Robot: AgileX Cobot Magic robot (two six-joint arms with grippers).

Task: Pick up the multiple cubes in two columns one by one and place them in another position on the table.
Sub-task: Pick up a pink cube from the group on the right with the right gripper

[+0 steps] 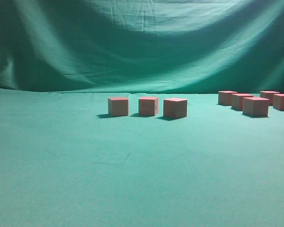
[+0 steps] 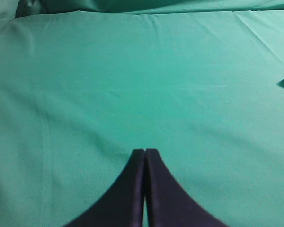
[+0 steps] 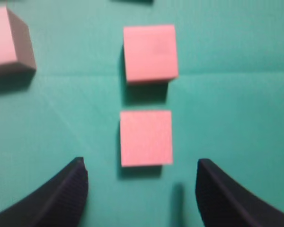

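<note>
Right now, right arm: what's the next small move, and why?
Probably lower straight down over the nearest matte pink cube: the right gripper is open, its fingers stand apart on either side of that cube, nothing is held, and the cube sits just ahead of them.

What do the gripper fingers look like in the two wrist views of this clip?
Left gripper: smooth, matte black fingers that curve in to narrow tips. Right gripper: black fingers with fine ribbed texture and rounded tips. No cables or markings visible.

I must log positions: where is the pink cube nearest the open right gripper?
In the right wrist view, the pink cube lies on the green cloth between that gripper's fingers.
</note>
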